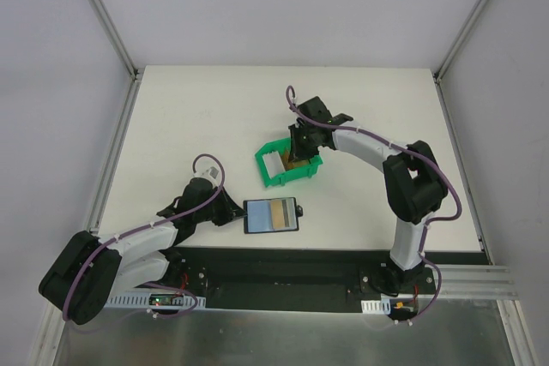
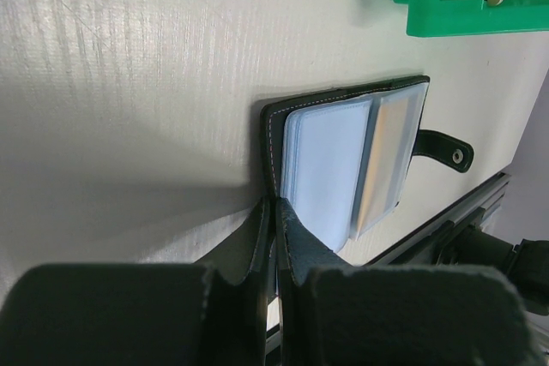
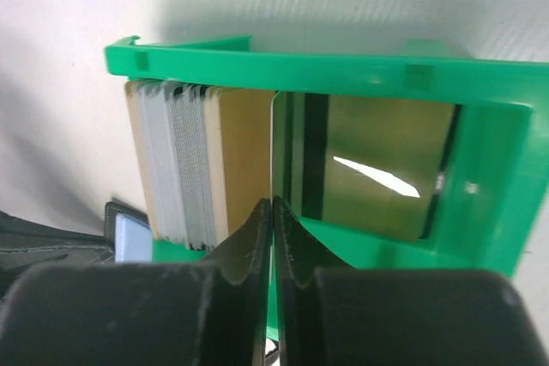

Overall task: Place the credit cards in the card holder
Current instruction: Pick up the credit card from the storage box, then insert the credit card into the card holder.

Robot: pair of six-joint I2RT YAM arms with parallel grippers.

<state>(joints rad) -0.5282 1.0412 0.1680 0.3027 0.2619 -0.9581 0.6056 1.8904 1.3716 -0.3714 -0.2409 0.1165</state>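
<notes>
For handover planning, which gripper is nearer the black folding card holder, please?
Left: the left gripper grips the card holder; the right gripper pinches a gold card inside the green plastic bin.

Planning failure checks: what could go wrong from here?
1. Right gripper pinches only the edge of the striped gold card; it may twist or slip leaving the green bin.
2. The standing card stack sits beside it and could get dragged.
3. Left gripper clamps only an edge of the card holder; it may shift.

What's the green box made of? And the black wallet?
The green open-fronted bin looks like hard moulded plastic: smooth, evenly coloured, slightly shiny. The black folding wallet seems leather or imitation leather, matte with a stitched edge. Its bluish inner sleeves look like thin see-through plastic.
</notes>
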